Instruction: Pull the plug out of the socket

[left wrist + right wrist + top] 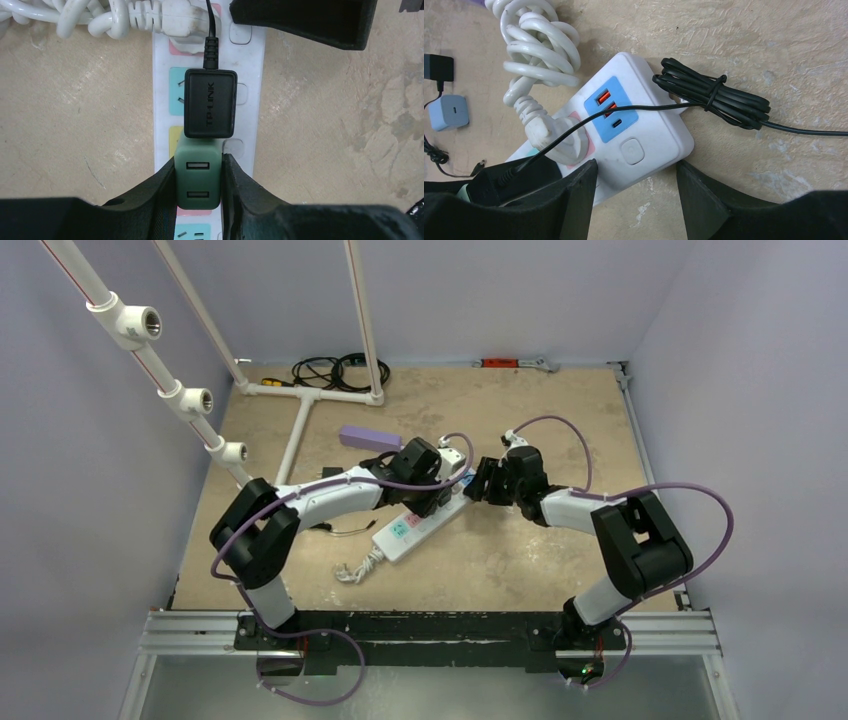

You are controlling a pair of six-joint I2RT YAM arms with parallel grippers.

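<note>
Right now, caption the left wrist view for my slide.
Left gripper clamps the green two-port USB charger on the white power strip, beside a black TP-LINK adapter.

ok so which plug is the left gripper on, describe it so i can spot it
Find the long white power strip in the middle of the table. Two blocks sit on it side by side: a black TP-LINK adapter and the green charger. The green one shows two USB ports and is clamped by the left gripper.
</note>
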